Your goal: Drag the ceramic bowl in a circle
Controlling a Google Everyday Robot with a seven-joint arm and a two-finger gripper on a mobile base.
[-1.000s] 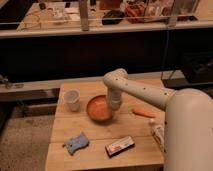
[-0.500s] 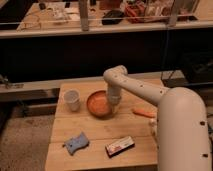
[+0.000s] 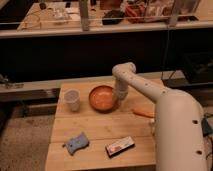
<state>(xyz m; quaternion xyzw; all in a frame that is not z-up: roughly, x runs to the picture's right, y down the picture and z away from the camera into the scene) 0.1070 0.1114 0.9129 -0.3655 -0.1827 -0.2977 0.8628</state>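
Worktop (image 3: 100, 131) of pale wood carries six things. The ceramic bowl (image 3: 101, 98), round, shallow and orange-brown with a darker rim, sits upright in the far middle part of the boards. Just to its left, apart from it, stands a small white cup (image 3: 72, 100), upright with its mouth open upward.

The robot's white arm (image 3: 150, 91) rises from the bulky body at the lower right, bends at an elbow above the back of the worktop and points its last link straight down. The hand (image 3: 119, 101) at the end of that link is at the bowl's right rim, touching or all but touching it; it merges with the rim there, so I cannot tell whether it is clenched on the rim, pressing inside it, or released.

An orange carrot-like piece (image 3: 144, 113) lies to the right of the bowl, near the robot's body. Toward the near edge lie a crumpled blue cloth (image 3: 76, 144) on the left and a flat wrapped bar (image 3: 120, 146) beside it, well apart from the bowl.
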